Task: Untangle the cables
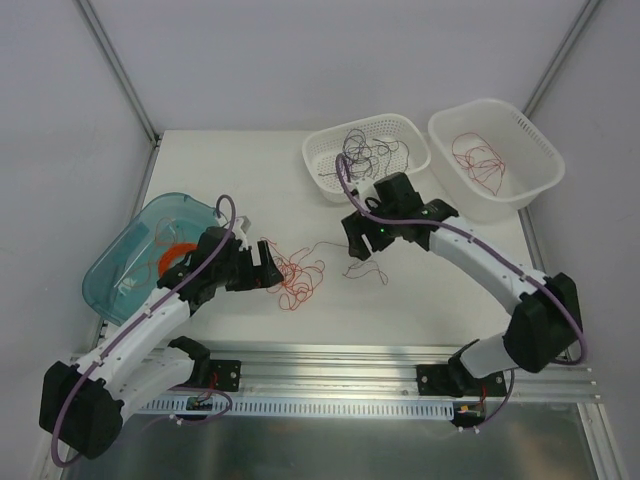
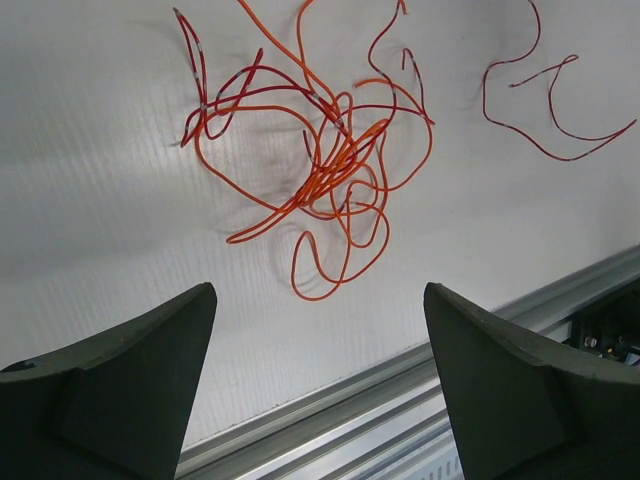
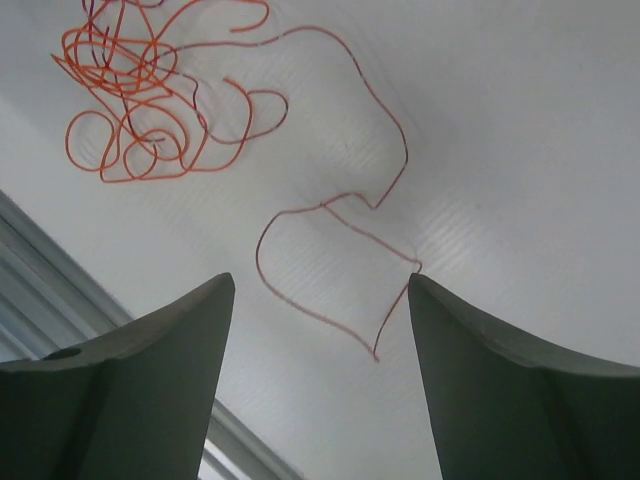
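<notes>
Sorting looks partway done: the baskets [image 1: 313, 152] beyond your right gripper [image 3: 320, 283] hold cables [image 1: 362, 150], yet a red tangle [image 2: 335, 165] lies just ahead of your left gripper [image 2: 318, 292], a loose strand [image 3: 335, 245] before the right; both gape empty.

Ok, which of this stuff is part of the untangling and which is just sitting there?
Job: red tangle; loose red strand; dark cables in left basket; red cables in right basket.
Lying about: teal bin; orange coil inside it.

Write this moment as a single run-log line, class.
left tool: open, aimed at red tangle | right tool: open, over loose red strand | held: nothing | tangle: not yet separated
</notes>
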Robot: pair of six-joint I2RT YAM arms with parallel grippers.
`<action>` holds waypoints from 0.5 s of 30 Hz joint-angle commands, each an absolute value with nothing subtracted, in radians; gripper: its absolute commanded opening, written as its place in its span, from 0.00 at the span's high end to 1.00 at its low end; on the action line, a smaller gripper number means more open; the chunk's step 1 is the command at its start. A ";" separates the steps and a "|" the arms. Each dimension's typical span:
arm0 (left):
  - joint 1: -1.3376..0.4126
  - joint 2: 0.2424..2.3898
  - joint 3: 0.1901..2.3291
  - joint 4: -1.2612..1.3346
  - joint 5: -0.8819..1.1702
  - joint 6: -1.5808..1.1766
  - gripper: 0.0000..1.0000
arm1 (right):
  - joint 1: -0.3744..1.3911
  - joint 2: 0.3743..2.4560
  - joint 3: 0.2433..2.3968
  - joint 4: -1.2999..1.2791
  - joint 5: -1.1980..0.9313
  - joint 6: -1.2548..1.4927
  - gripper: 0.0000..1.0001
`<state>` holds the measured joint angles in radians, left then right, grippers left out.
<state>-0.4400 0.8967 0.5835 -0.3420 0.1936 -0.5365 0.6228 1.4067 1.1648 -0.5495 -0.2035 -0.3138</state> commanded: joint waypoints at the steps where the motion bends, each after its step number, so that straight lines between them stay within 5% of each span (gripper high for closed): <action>1: -0.456 0.879 0.565 -0.341 0.161 -0.577 0.14 | 0.621 1.554 1.281 -0.471 -0.256 -0.408 0.26; 15: -0.483 0.891 0.552 -0.341 0.115 -0.626 0.14 | 0.627 1.970 1.496 -0.404 -0.302 -0.451 0.26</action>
